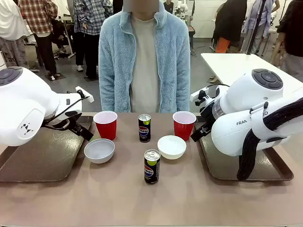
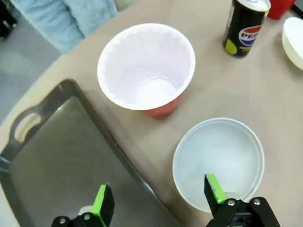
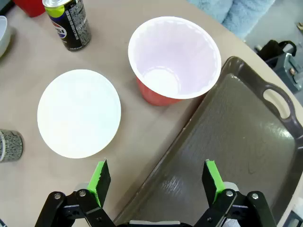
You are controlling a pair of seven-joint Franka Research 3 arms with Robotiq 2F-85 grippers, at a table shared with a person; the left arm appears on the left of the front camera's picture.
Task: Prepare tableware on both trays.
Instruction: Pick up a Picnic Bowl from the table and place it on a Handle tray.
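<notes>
Plainly, both red cups are standing upright and empty, white insides showing: the left cup (image 1: pixel 105 125) just beside the left tray (image 1: pixel 33 163), the right cup (image 1: pixel 183 125) just beside the right tray (image 1: pixel 222 165). The left bowl (image 1: pixel 99 150) and right bowl (image 1: pixel 171 146) are sitting empty too, and both trays are lying bare (glossy brown, with handle cut-outs). The far can (image 1: pixel 144 128) is standing between the cups, the near can (image 1: pixel 151 166) closer to the robot. Everything is resting on a tan table (image 1: pixel 118 198); a person in a blue fleece (image 1: pixel 144 61) is standing at its far side. The left gripper (image 2: pixel 158 196) is hanging spread wide, one pad over the left tray, the other over the left bowl's rim, the left cup just ahead. The right gripper (image 3: pixel 156 179) is likewise spread, straddling the right tray's rim, right bowl and right cup ahead of it
</notes>
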